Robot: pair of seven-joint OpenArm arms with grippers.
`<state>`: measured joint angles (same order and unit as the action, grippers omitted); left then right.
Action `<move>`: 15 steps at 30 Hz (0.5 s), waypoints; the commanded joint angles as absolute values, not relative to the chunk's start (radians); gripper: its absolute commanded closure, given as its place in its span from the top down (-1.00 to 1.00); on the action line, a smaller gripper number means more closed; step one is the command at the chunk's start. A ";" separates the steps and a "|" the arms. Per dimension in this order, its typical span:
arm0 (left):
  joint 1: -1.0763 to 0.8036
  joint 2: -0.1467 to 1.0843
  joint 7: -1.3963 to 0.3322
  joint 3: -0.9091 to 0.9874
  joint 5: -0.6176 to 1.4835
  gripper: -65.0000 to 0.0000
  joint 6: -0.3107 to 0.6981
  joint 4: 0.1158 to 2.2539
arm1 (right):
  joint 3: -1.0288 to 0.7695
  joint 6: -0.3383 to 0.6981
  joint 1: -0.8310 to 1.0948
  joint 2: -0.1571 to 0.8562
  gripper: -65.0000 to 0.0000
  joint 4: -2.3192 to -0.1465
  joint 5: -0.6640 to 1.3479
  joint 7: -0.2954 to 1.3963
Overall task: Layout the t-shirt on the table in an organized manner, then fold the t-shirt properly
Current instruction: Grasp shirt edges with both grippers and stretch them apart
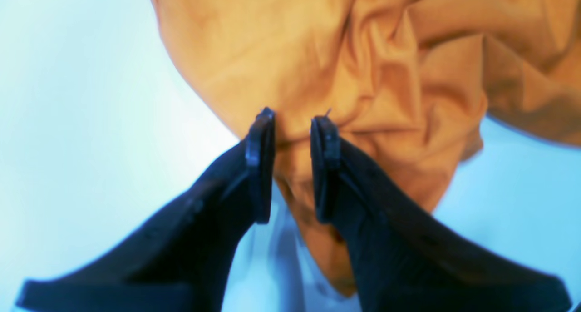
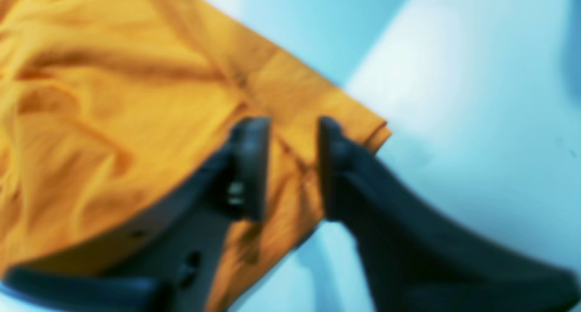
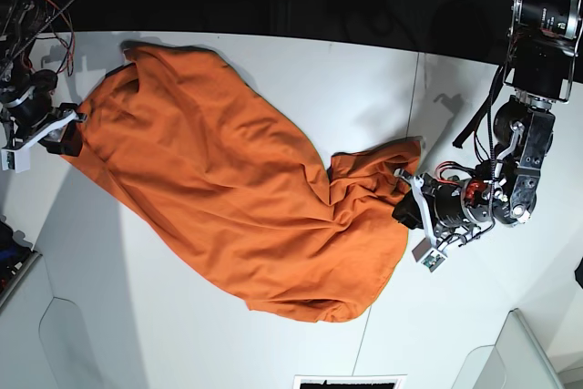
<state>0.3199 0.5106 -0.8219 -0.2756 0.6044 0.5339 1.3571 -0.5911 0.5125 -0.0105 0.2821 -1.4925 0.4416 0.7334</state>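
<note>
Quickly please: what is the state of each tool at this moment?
Left tool: part open over the t-shirt, nothing pinched between its tips.
Right tool: tips astride the t-shirt's edge; whether it grips, cannot be told.

Beyond the far edge of the matte white worktop (image 3: 273, 70), the room falls into near-black shadow. Red and black loose wires (image 3: 36, 2) hang at the worktop's far-left corner.

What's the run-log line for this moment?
t-shirt: spread, wrinkled | left gripper: part open above cloth | right gripper: jaws straddling shirt corner
</note>
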 commanded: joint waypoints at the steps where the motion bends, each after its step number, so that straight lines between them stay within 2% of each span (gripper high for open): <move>1: 0.334 0.522 -0.812 -0.267 0.632 -0.50 0.535 1.374 | -0.593 0.516 -0.051 0.311 -0.12 -1.475 0.449 0.704; 3: 0.314 0.522 -0.812 -0.267 0.656 -0.50 0.534 1.374 | -0.593 0.519 -0.095 0.334 0.15 -1.412 0.448 0.702; 4: 0.304 0.522 -0.812 -0.267 0.666 -0.50 0.535 1.378 | -0.593 0.521 -0.114 0.347 0.20 -1.386 0.446 0.702; 8: 0.258 0.521 -0.807 -0.257 0.673 -0.50 0.535 1.428 | -0.563 0.521 -0.144 0.403 0.20 -1.333 0.444 0.702; 15: 0.193 0.521 -0.805 -0.246 0.648 -0.49 0.534 1.443 | -0.361 0.521 -0.141 0.455 0.20 -1.326 0.396 0.701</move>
<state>0.1734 0.5098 -0.8185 -0.2550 0.6418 0.5312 1.4277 -0.3508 0.5133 -0.1249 0.4316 -1.3113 0.3843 0.7181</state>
